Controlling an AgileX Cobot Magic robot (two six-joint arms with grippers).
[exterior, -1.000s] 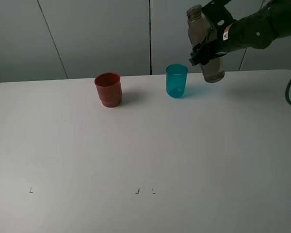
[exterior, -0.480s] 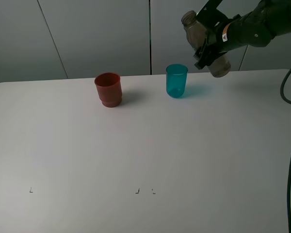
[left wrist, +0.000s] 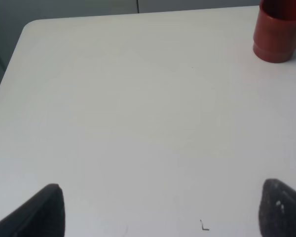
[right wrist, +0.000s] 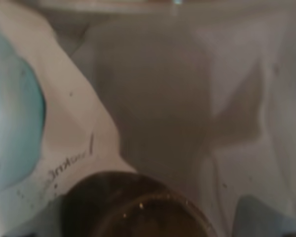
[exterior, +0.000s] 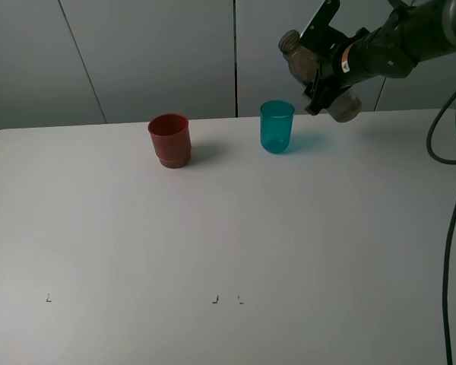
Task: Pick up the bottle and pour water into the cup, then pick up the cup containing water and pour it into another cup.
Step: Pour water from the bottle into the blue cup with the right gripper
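Note:
My right gripper [exterior: 326, 74] is shut on the smoky grey-brown bottle [exterior: 300, 59] and holds it in the air, up and to the right of the teal cup [exterior: 277, 127]. The bottle is tilted, its open neck pointing up-left and its base down-right. In the right wrist view the bottle [right wrist: 158, 123] fills the picture, with a teal blur of the cup [right wrist: 10, 128] at one edge. The red cup [exterior: 170, 140] stands upright left of the teal one, and also shows in the left wrist view [left wrist: 278, 32]. My left gripper [left wrist: 160, 212] is open over bare table, holding nothing.
Both cups stand near the far edge of the white table [exterior: 228, 243], in front of a grey panelled wall. Small dark marks [exterior: 215, 300] sit on the near part of the table. A black cable [exterior: 452, 228] hangs down the right side.
The right gripper has tipped the bottle from nearly upright to a clear slant, its neck swinging left toward the teal cup and its base rising. Both cups have stayed put.

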